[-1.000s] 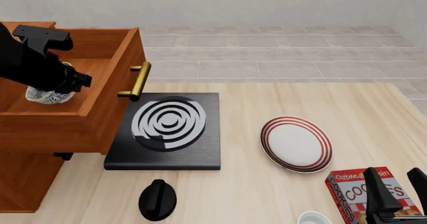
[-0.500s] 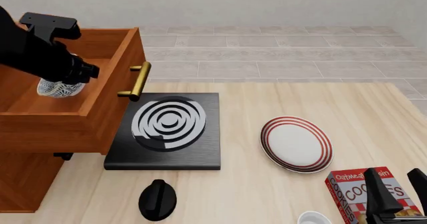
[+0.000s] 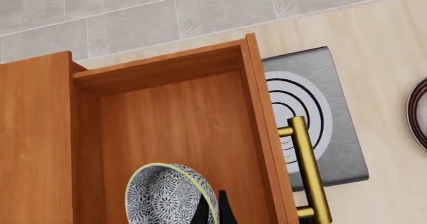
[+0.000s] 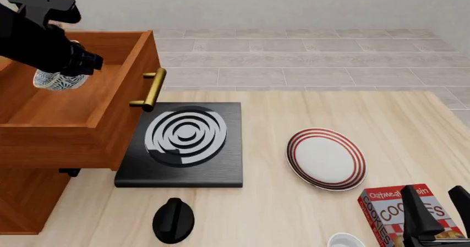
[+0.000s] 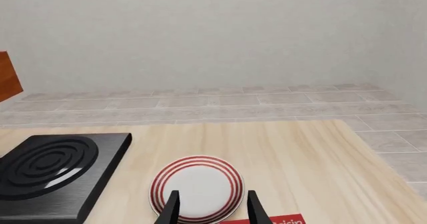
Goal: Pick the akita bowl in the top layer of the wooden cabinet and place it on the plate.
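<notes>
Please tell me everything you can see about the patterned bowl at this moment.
The bowl is small and round, white with a dense dark pattern inside and outside and a pale yellowish rim. It looks ceramic. The left gripper pinches its rim, fingers closed on the wall. In the front view the bowl hangs under the arm, above the open top drawer, and seems lifted off the drawer floor.

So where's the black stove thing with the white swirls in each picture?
Front view: the stove sits on the table just right of the wooden cabinet, under its brass handle.
Left wrist view: the stove shows beyond the open top layer, partly behind the handle.
Right wrist view: the stove lies beside the plate.
Shared landmark: the red-ringed plate.
</notes>
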Controlling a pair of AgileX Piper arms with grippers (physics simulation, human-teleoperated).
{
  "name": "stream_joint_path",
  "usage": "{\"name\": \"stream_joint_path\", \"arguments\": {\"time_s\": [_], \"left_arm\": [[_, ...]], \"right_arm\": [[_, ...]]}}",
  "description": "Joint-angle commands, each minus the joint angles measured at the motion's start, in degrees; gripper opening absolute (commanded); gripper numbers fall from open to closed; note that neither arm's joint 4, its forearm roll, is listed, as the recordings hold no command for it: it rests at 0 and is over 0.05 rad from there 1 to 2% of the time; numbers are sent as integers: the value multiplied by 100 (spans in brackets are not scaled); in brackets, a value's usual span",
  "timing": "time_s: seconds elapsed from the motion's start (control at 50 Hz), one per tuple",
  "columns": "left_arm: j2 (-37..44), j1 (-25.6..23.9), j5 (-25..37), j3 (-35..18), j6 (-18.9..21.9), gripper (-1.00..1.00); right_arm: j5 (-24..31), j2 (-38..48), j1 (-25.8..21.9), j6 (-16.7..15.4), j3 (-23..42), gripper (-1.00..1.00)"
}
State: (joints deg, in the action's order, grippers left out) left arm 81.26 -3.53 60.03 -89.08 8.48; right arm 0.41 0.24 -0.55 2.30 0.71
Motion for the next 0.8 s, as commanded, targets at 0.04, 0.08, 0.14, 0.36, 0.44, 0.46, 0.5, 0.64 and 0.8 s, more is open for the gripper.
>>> {"name": "stream_joint_path", "arguments": {"time_s": [0.04, 0.08, 0.14, 0.36, 0.44, 0.46, 0.5, 0.64, 0.8], "left_arm": [[32, 25, 217, -508, 132, -100], [39, 13, 248, -581, 138, -100], [61, -8, 309, -730, 149, -100], [159, -64, 433, -1090, 145, -100], [194, -104, 491, -1243, 147, -100], [204, -124, 509, -1288, 129, -100], [221, -166, 544, -1384, 117, -100], [274, -286, 577, -1609, 138, -100], [366, -484, 681, -1972, 183, -100]], "right_arm": [[4, -9, 2, 15, 4, 100], [6, -12, 2, 14, 4, 100], [7, -15, 3, 17, 5, 100], [10, -16, 9, 26, 13, 100], [10, -17, 10, 30, 12, 100], [9, -17, 10, 30, 13, 100], [8, -17, 12, 31, 12, 100], [-1, -19, 19, 19, 9, 100], [-8, -20, 6, -7, 6, 100]]}}
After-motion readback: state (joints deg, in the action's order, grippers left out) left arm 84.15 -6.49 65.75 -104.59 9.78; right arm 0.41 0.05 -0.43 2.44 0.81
